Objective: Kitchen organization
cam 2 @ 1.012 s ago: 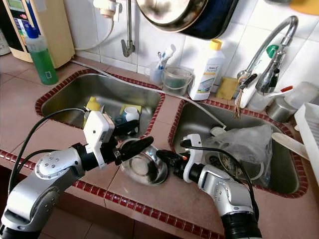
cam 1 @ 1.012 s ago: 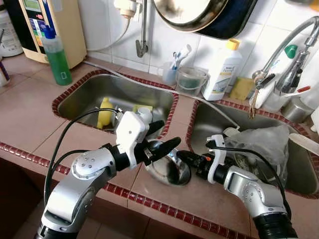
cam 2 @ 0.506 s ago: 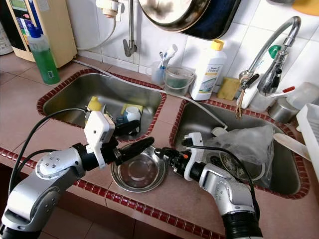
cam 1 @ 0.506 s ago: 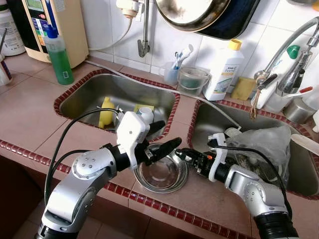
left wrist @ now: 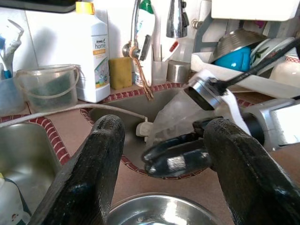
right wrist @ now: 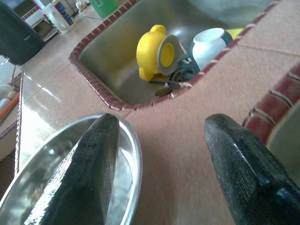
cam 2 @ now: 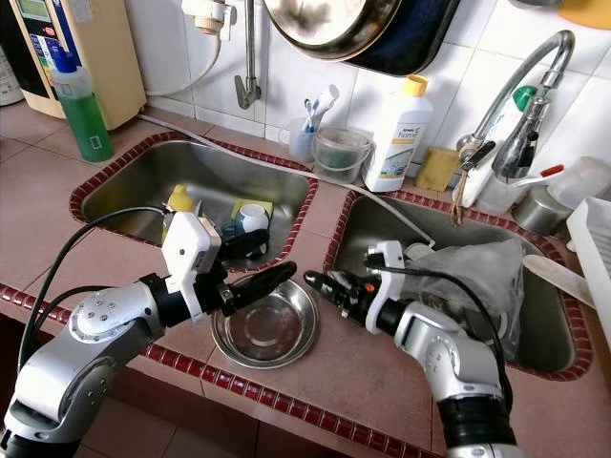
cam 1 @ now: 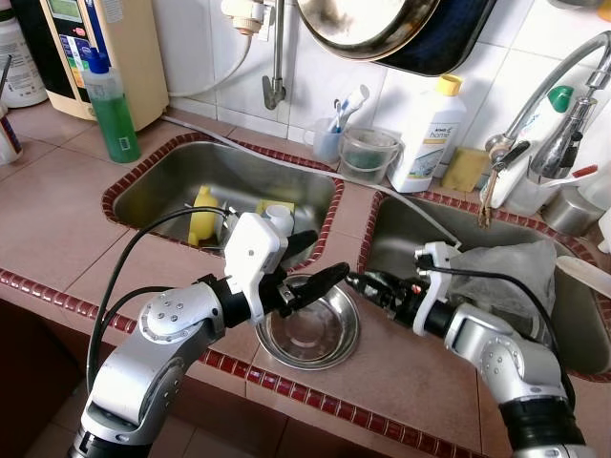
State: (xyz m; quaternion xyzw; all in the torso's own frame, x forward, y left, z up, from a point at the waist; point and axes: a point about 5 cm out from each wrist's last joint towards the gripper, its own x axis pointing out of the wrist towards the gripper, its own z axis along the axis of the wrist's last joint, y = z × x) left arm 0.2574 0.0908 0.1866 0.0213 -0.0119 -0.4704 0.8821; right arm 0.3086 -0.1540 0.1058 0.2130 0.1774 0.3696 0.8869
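a steel bowl (cam 1: 308, 332) is being left flat at the lower centre, while the left gripper (cam 1: 307, 264) is being held open above it and the right gripper (cam 1: 368, 283) is low beside it.

White detergent bottle (left wrist: 92, 51) with yellow cap, standing on counter by wall: label reads "home", smaller brand word above it too small to read. Print on water-purifier panel (cam 1: 69, 38) unreadable.

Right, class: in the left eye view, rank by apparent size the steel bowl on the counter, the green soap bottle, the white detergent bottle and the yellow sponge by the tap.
1. Steel bowl, though it lies nearest the camera.
2-3. White detergent bottle and green soap bottle: too alike to rank.
4. Yellow sponge.
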